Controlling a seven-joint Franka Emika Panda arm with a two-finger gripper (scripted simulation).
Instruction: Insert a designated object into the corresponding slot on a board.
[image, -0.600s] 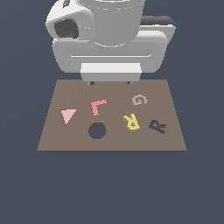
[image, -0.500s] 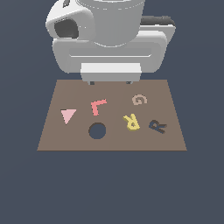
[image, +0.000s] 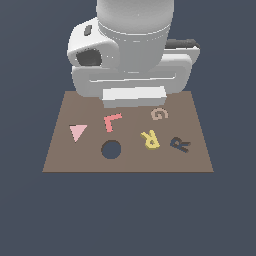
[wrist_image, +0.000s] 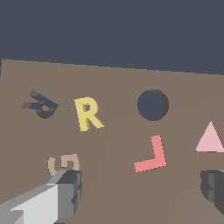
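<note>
The yellow letter R (image: 150, 139) (wrist_image: 87, 113) lies flat on the brown board (image: 125, 162) (wrist_image: 113, 78), toward the exterior view's right. Just to its right in that view is the dark R-shaped slot (image: 180, 145) (wrist_image: 41, 105), with nothing in it. My gripper (wrist_image: 140, 192) hangs open above the board's far part, near the tan G and the red L, and holds nothing. Its two fingers (wrist_image: 65, 192) stand wide apart. In the exterior view the arm's white body (image: 134, 95) hides the fingers.
Also on the board are a tan G (image: 159, 114) (wrist_image: 63, 164), a red L (image: 112, 121) (wrist_image: 152, 155), a pink triangle (image: 77, 132) (wrist_image: 211, 138) and a round dark hole (image: 111, 149) (wrist_image: 152, 105). Dark blue ground surrounds the board.
The arm's hand has come lower and closer over the far edge of the board. The pieces on the board have not moved.
</note>
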